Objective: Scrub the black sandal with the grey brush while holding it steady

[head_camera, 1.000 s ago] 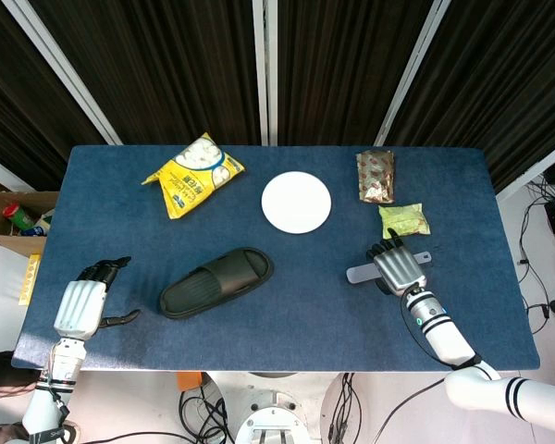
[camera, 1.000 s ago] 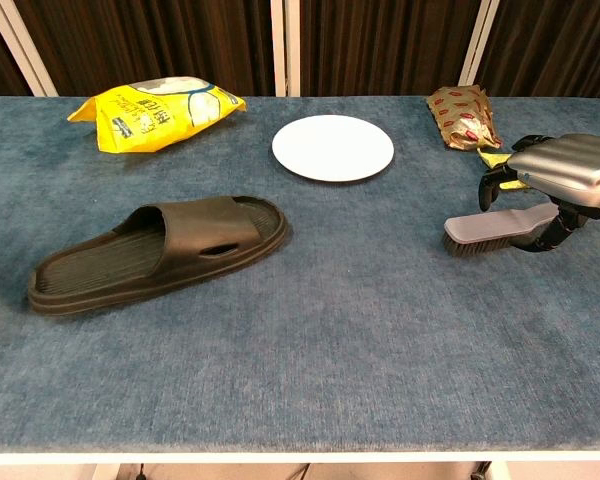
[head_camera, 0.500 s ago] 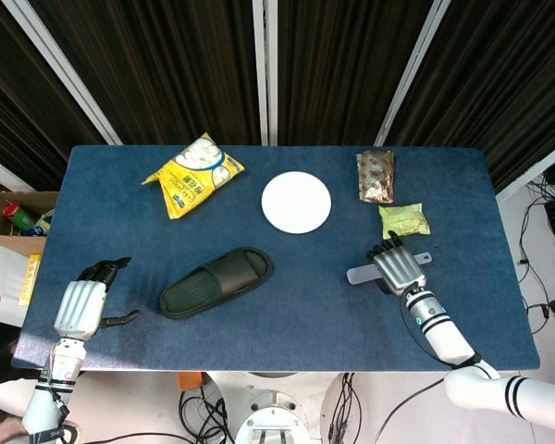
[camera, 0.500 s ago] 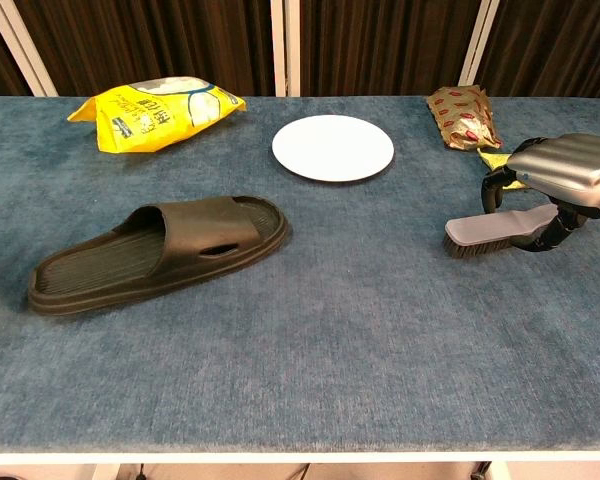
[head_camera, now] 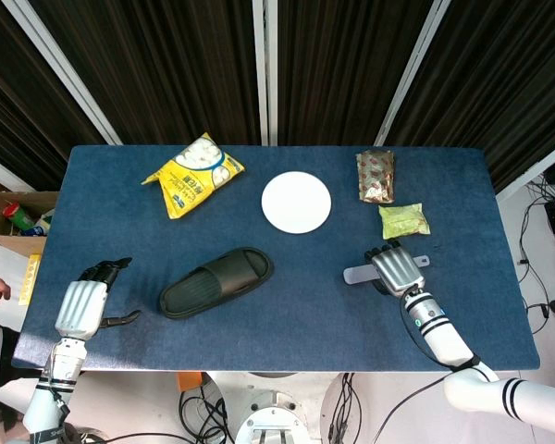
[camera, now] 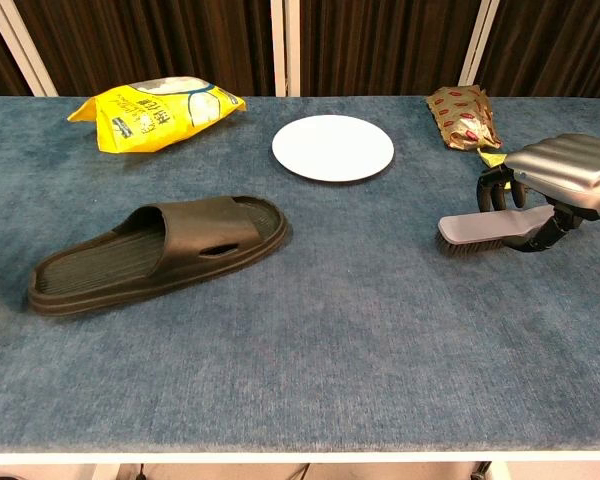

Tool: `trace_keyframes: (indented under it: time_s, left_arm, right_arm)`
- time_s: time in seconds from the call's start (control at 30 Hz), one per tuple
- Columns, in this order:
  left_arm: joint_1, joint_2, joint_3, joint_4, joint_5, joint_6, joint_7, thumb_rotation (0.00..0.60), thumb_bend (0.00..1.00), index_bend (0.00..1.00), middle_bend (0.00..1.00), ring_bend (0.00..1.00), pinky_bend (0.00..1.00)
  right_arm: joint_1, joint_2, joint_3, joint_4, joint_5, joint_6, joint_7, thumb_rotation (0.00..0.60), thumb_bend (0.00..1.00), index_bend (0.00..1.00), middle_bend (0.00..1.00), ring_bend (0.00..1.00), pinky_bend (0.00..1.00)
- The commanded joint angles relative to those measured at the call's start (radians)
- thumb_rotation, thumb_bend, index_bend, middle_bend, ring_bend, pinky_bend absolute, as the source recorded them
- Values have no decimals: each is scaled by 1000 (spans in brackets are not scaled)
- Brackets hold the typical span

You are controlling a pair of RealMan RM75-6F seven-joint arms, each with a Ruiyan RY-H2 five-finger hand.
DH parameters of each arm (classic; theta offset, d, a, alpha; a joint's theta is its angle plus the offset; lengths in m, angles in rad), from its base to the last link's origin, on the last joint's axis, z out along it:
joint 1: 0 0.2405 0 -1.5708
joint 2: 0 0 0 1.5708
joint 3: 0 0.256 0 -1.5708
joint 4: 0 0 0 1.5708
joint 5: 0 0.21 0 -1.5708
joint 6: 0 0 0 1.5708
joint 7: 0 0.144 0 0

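R hand [head_camera: 397,269] grips grey brush [camera: 480,230]; black sandal [camera: 155,252] well left.

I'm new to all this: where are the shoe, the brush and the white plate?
black sandal [camera: 160,252], chest view, on its strap.
grey brush [camera: 477,229], chest view, on its back.
white plate [head_camera: 296,202], head view, centre.

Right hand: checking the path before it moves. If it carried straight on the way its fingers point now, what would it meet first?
The right hand, gripping the grey brush, points toward the table's far side. The green packet probably lies first in that line, though height is unclear.
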Motion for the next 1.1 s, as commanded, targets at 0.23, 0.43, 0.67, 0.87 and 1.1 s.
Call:
trace_keyframes:
  time_s: [0.23,0.43,0.67,0.87,1.1]
  left_arm:
    - [-1,1,4,-3,1,-4,3,511,0,175,244,205,289]
    - [-16,-12,19,5,39,-18,21,515,0,209,256,216,322]
    - [-65,-48,56,10,133,-66,-19,576,0,256,293,261,366]
    - [-118,-74,65,20,165,-135,-10,577,12,273,326,284,375]
    - [-158,-97,63,31,131,-211,-25,580,213,277,328,284,375]
  right_arm:
    - [-19,-6,4,23,-74,59,79,600,469,802,644,564,407]
    - [-21,19,28,-3,-110,91,139,600,477,820,655,573,420]
    - [13,76,77,-99,-100,79,101,600,492,828,660,578,425]
    - [68,107,131,-206,-42,37,13,600,498,841,671,585,429]
    - [162,74,169,-265,48,-33,-109,600,498,863,688,599,443]
